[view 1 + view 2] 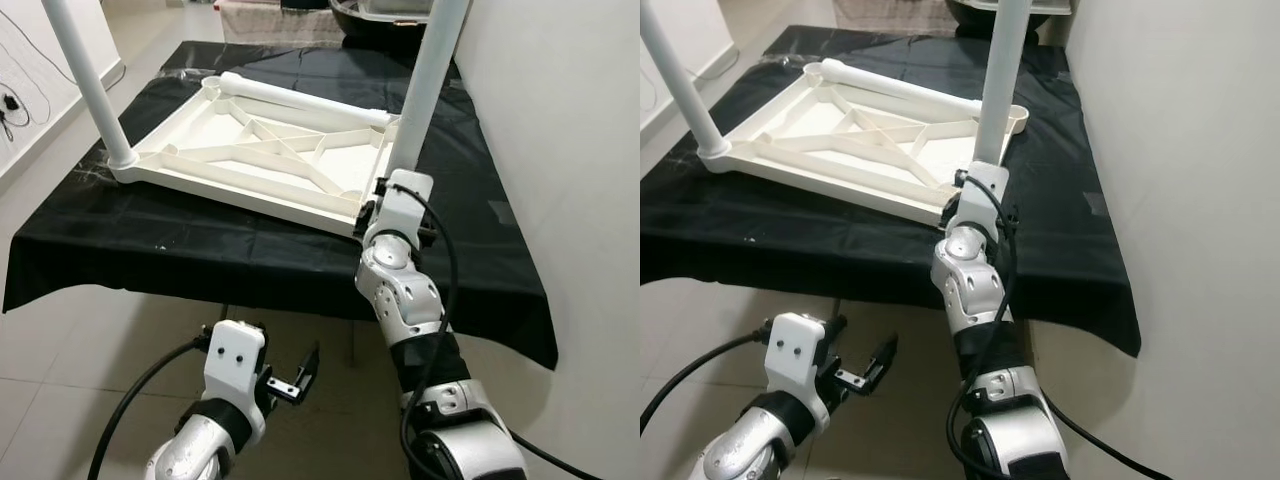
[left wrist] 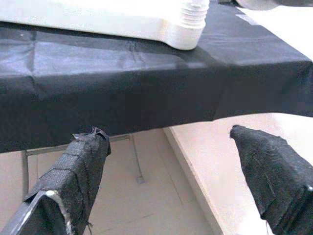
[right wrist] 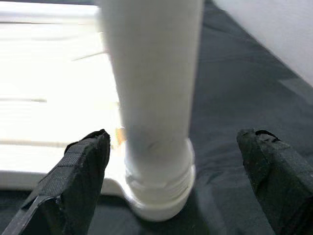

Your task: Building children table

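Right gripper (image 3: 171,181) is sitting wide open, fingers flanking the upright white plastic table leg (image 1: 428,85), gripping nothing. Left gripper (image 1: 300,375) is hanging open and empty in front of the black-draped table (image 1: 150,250), far from the leg.

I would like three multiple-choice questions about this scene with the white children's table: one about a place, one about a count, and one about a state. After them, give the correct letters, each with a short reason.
1. Where does the upturned tabletop lie?
A. on the floor
B. on the black cloth
C. on a chair

2. How many legs stand upright in its corners?
A. two
B. none
C. four

3. How are the fingers of the right gripper?
A. shut on a leg
B. shut on the cloth
C. open, either side of a leg

Answers:
1 B: black cloth shows all round the white top.
2 A: the left leg and the right leg stand upright, while a third leg lies along the far edge.
3 C: the right wrist view shows both fingers clear of the right leg.
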Robot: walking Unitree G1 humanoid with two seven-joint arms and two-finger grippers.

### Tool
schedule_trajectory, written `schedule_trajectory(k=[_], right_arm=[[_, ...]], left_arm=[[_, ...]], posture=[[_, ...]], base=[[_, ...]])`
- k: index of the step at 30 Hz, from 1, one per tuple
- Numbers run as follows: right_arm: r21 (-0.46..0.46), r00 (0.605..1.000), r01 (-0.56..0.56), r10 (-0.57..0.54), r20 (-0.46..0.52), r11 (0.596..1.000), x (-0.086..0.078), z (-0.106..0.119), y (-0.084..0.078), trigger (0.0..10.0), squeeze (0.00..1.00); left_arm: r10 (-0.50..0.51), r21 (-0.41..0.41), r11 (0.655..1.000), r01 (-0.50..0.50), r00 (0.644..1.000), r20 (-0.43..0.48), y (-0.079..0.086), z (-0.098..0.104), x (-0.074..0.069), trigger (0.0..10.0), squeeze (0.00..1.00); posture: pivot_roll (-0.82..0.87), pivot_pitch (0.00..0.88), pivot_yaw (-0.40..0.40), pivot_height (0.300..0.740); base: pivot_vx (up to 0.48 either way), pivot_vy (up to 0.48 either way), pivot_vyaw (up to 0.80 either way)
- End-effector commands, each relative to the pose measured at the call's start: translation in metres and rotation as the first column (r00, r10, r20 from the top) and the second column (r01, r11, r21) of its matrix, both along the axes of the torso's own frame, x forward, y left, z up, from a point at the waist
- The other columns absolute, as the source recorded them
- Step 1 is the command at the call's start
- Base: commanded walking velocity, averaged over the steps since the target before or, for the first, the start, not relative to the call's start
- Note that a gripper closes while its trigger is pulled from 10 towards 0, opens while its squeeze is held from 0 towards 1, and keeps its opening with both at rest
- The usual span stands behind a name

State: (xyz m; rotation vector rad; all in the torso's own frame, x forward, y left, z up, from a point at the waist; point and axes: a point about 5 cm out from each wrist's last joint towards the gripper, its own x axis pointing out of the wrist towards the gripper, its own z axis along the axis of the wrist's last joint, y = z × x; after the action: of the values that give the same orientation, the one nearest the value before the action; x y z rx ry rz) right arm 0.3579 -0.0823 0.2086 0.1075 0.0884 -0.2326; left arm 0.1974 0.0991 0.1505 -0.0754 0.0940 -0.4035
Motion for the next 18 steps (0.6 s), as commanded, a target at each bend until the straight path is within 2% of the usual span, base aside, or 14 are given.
schedule_trajectory(k=[1,2,3,5,7,9,11,14,16,18], right_arm=[[0.034,0.990,-0.126,0.127,-0.052,0.991,-0.015,-0.020,0.011,10.0,0.00],[0.024,0.982,-0.178,0.180,-0.059,0.984,-0.022,-0.024,0.011,10.0,0.00],[0.024,0.982,-0.178,0.180,-0.059,0.984,-0.022,-0.024,0.011,10.0,0.00],[-0.009,0.951,-0.309,0.309,-0.023,0.951,-0.041,-0.035,0.006,10.0,0.00],[-0.009,0.951,-0.309,0.309,-0.023,0.951,-0.041,-0.035,0.006,10.0,0.00],[-0.059,0.934,-0.356,0.357,0.006,0.932,-0.057,-0.047,-0.008,10.0,0.00],[-0.126,0.935,-0.349,0.355,0.026,0.929,-0.064,-0.054,-0.021,10.0,0.00],[-0.118,0.926,-0.372,0.377,0.026,0.921,-0.070,-0.059,-0.029,10.0,0.00],[-0.117,0.928,-0.366,0.371,0.027,0.923,-0.079,-0.065,-0.042,10.0,0.00],[-0.113,0.927,-0.368,0.374,0.028,0.923,-0.084,-0.067,-0.047,10.0,0.00]], left_arm=[[0.006,0.013,1.000,-0.005,1.000,-0.017,0.003,-0.005,0.000,10.0,0.00],[0.010,0.015,1.000,-0.010,1.000,-0.017,0.004,-0.006,0.000,10.0,0.00],[0.010,0.015,1.000,-0.010,1.000,-0.017,0.004,-0.006,0.000,10.0,0.00],[0.040,0.023,0.999,-0.040,0.999,-0.012,0.007,-0.006,0.001,10.0,0.00],[0.040,0.023,0.999,-0.040,0.999,-0.012,0.007,-0.006,0.001,10.0,0.00],[0.083,0.042,0.996,-0.082,0.997,-0.008,0.010,-0.007,0.002,10.0,0.00],[0.128,0.055,0.990,-0.128,0.992,0.003,0.013,-0.008,0.003,10.0,0.00],[0.167,0.077,0.983,-0.168,0.986,0.016,0.018,-0.007,0.003,10.0,0.00],[0.239,0.097,0.966,-0.240,0.971,0.030,0.029,-0.006,0.003,10.0,0.00],[0.269,0.105,0.957,-0.272,0.962,0.037,0.034,-0.006,0.004,10.0,0.00]], posture=[[0.10,0.120,-0.043,0.740],[0.10,0.120,-0.043,0.740],[0.10,0.120,-0.043,0.740],[0.10,0.108,-0.041,0.740],[0.10,0.108,-0.041,0.740],[0.10,0.100,-0.040,0.740],[0.10,0.094,-0.041,0.740],[0.10,0.091,-0.042,0.740],[0.11,0.082,-0.042,0.740],[0.11,0.081,-0.042,0.740]], base=[[0.000,0.000,0.00],[0.000,0.000,0.00],[0.000,0.000,0.00],[0.000,0.000,0.00],[0.000,0.000,0.00],[0.000,0.000,0.00],[0.000,0.000,0.00],[0.000,0.000,0.00],[0.000,0.000,0.00],[0.000,0.000,0.00]])
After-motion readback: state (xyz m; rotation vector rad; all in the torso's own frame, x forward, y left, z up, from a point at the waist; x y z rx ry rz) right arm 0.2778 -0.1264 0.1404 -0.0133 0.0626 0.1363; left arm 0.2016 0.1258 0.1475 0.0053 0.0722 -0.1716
